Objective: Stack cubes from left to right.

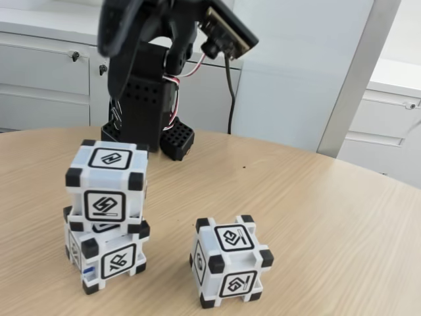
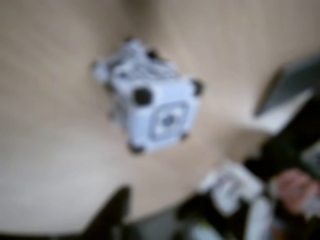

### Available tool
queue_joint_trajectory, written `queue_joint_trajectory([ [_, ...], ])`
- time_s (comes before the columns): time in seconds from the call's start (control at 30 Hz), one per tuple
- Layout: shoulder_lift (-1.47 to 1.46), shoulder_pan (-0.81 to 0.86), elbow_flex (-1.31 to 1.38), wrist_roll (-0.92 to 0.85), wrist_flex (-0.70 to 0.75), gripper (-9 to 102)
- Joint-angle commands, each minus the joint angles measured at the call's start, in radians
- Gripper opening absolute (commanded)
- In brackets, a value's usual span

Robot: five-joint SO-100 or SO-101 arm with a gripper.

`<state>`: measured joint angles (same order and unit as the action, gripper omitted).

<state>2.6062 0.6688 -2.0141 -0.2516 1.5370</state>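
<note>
The lone cube [image 1: 231,260] sat on the worktop [image 1: 329,224] right of the two-cube stack [image 1: 107,214] and the raised pincer, whose state I cannot tell.

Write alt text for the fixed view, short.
Two white cubes with black corners stand stacked, top cube on bottom cube, at the left of a light wooden table; a third cube sits alone to their right. The black robot arm rises behind them.
</note>
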Motion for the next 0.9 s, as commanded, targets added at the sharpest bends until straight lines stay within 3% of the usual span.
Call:
queue_joint_trajectory([
  [0.0,0.012,-0.087,0.025,-0.029,-0.008,41],
  [0.13,0.002,-0.304,0.025,-0.029,-0.009,43],
  [0.43,-0.012,-0.676,0.023,0.164,-0.035,42],
  [0.67,-0.101,-0.699,-0.023,0.227,-0.247,38],
  [0.87,-0.241,-0.699,-0.043,0.261,-0.276,37],
])
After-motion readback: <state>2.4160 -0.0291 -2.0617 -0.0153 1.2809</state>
